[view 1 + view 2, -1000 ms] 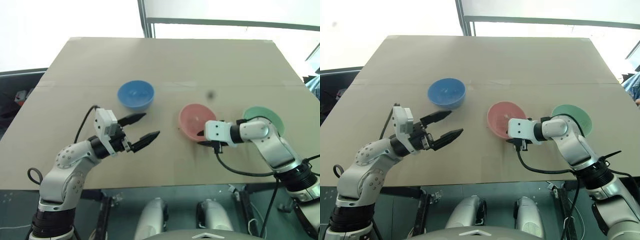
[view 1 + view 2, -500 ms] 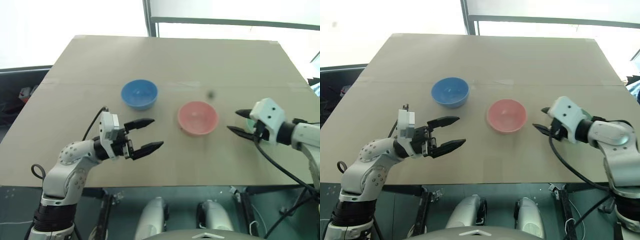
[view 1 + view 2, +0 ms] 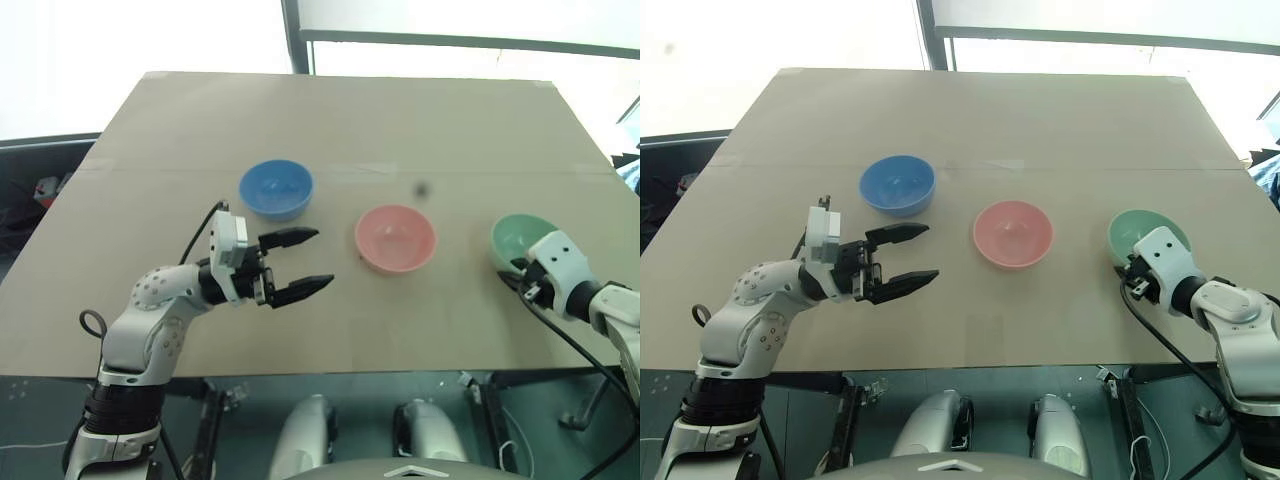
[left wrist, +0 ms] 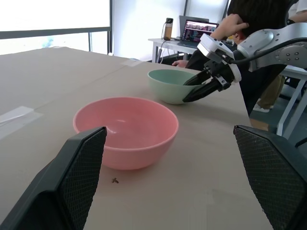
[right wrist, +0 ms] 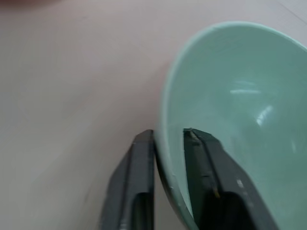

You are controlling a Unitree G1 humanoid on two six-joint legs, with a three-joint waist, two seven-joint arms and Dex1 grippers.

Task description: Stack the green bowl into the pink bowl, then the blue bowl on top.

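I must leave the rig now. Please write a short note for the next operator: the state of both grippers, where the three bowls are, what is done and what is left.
Right gripper: shut on the near rim of the green bowl, one finger inside, one outside; bowl stands on the table, at its right side.
Left gripper: open, holding nothing, in front of the blue bowl.
Pink bowl: middle of the table, empty.
Done: green bowl gripped only.
Left: lift green bowl into pink bowl, then put blue bowl on top.
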